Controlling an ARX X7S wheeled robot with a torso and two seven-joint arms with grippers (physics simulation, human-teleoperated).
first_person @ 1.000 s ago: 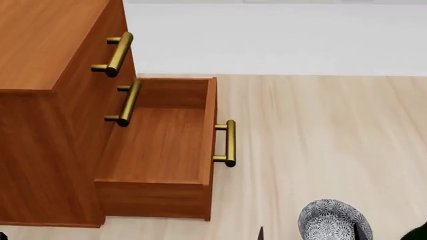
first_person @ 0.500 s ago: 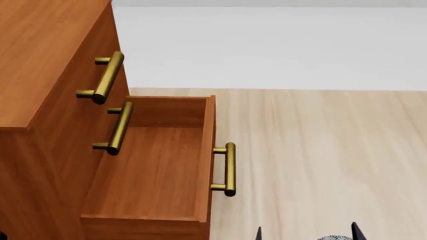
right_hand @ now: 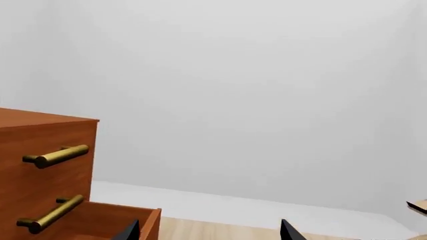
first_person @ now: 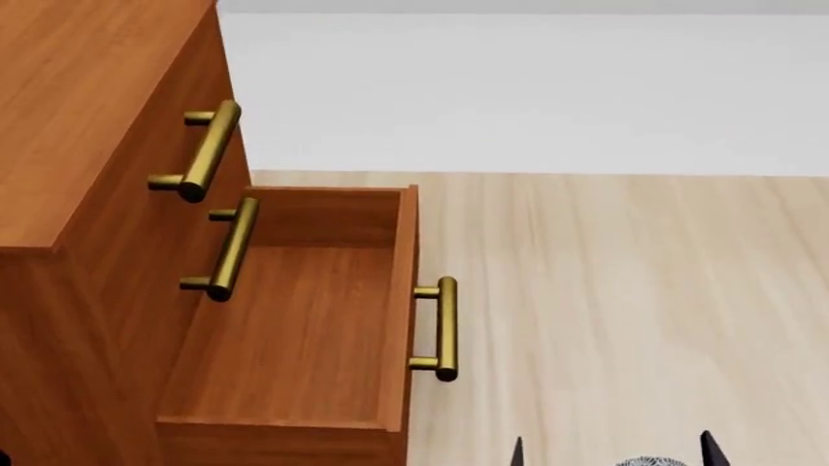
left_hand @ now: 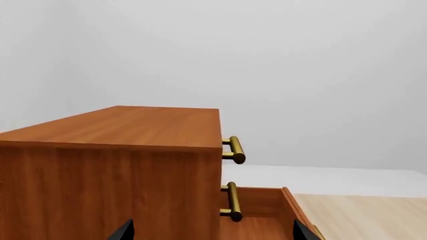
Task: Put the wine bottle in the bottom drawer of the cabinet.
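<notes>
Left wrist view: the cabinet fills the lower part of the picture, and two brass handles show on its front, one above the other. The drawer juts out at the lowest edge. Two dark fingertips of the left gripper sit wide apart, so the gripper is open and holds nothing. No bottle shows here.

Head view: the cabinet stands at the left. Three brass handles can be counted: two on the shut upper fronts and one on the pulled-out drawer. That drawer is open and empty, its long axis running from near to far along the wooden floor. At the near edge two dark tips of the right gripper stand spread, with a sliver of a patterned bowl between them. The drawer lies left of and beyond these tips.

Right wrist view: the cabinet is at one side with two handles and a corner of the drawer. The right gripper shows two tips well apart, open and empty.

The bottle is in none of the views, so its place cannot be told, nor which arm is nearer to it. It must be found and grasped before the open drawer matters.
</notes>
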